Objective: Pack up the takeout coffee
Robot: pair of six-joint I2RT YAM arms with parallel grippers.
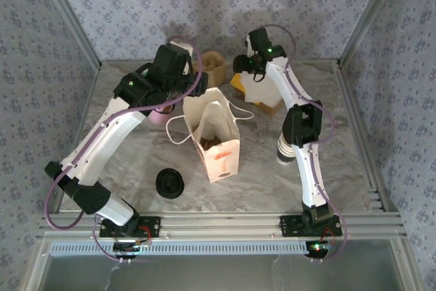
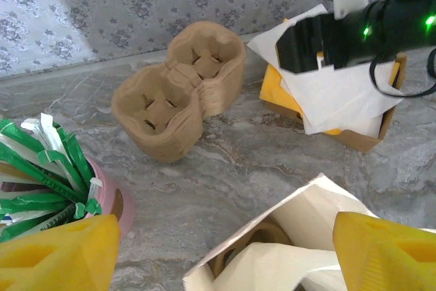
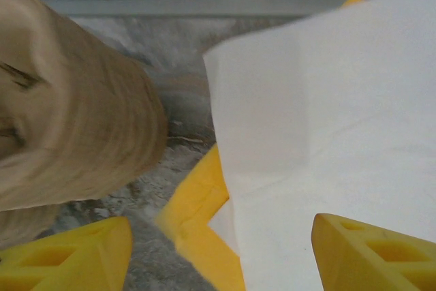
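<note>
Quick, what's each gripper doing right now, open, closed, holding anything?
Left gripper: open, holding nothing, above the paper bag.
Right gripper: open, holding nothing, above the napkin box.

A brown cardboard cup carrier (image 2: 177,93) sits on the gray bench (image 2: 238,161). Near it, a box (image 2: 361,140) holds white and yellow napkins (image 2: 340,97). A pink cup (image 2: 121,206) holds green packets (image 2: 48,168).

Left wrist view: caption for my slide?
Open left pincer over white bag; cup carrier, packet tub, napkin box beyond.
</note>
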